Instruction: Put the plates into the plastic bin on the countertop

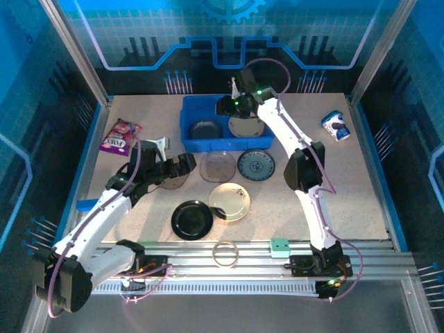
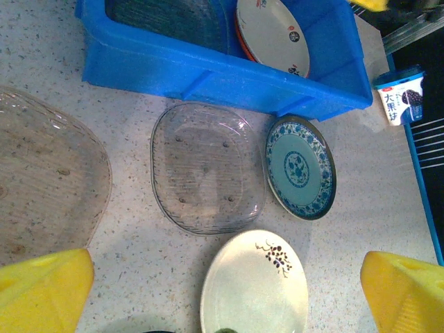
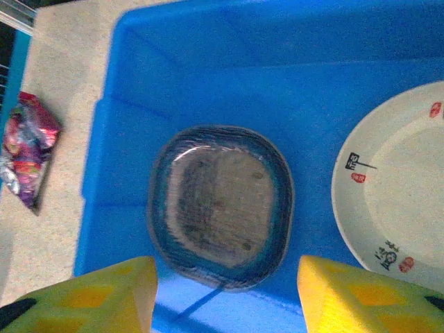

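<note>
The right arm (image 1: 286,135) stretches forward over the rectangular bright blue plastic bin (image 1: 186,123). Its right gripper (image 3: 225,295) is empty, jaws apart above a smoky translucent plate (image 3: 220,205) inside. The bent left arm (image 1: 104,208) holds the left gripper (image 2: 225,291) spread wide, empty, over a clear plate (image 2: 41,173) before the bin.

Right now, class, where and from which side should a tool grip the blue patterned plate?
Probably its right rim, from above: the blue plate lies flat on the countertop, the clear plate lies close on its left, the bin stands behind.
</note>
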